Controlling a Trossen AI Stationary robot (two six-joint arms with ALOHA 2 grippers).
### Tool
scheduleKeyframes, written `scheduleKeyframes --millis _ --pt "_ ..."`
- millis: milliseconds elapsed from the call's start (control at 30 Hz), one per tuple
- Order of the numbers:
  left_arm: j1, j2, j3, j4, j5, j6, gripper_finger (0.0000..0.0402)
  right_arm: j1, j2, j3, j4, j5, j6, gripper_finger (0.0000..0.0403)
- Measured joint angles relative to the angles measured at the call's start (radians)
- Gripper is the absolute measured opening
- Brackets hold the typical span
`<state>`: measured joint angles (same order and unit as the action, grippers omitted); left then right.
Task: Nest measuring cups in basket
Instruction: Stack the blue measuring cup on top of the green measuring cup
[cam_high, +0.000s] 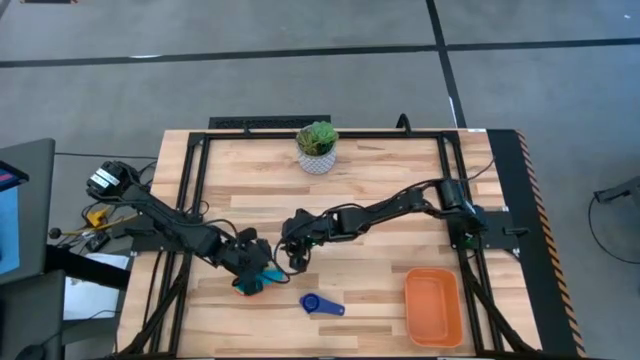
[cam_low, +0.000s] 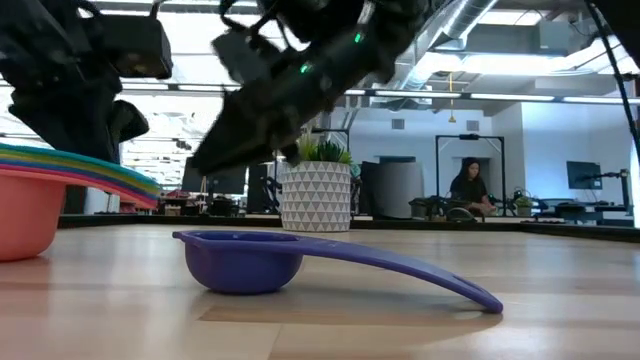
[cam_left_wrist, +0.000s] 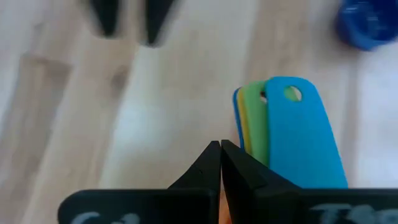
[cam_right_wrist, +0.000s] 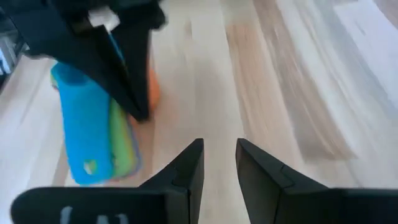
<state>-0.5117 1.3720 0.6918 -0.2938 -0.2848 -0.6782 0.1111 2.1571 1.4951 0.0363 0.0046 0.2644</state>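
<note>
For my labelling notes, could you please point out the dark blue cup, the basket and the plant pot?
dark blue cup (cam_low: 240, 265): low view, on its bowl.
basket (cam_high: 410, 300): high view, on its left rim.
plant pot (cam_low: 315, 198): low view, on its patterned side.

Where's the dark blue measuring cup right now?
In the high view the dark blue measuring cup lies alone on the table's near edge, between the nested cup stack and the orange basket.

Smooth plastic dark blue cup (cam_low: 245, 262) on pale, perhaps matt, wood-grain table (cam_low: 120, 320).
</note>
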Motion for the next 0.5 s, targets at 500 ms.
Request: scheduleKeyframes --millis 500 --pt "-0.083 0.000 0.000 0.069 0.305 0.003 0.0000 0.012 -0.184 -0.002 -0.233 0.061 -0.057 0.0118"
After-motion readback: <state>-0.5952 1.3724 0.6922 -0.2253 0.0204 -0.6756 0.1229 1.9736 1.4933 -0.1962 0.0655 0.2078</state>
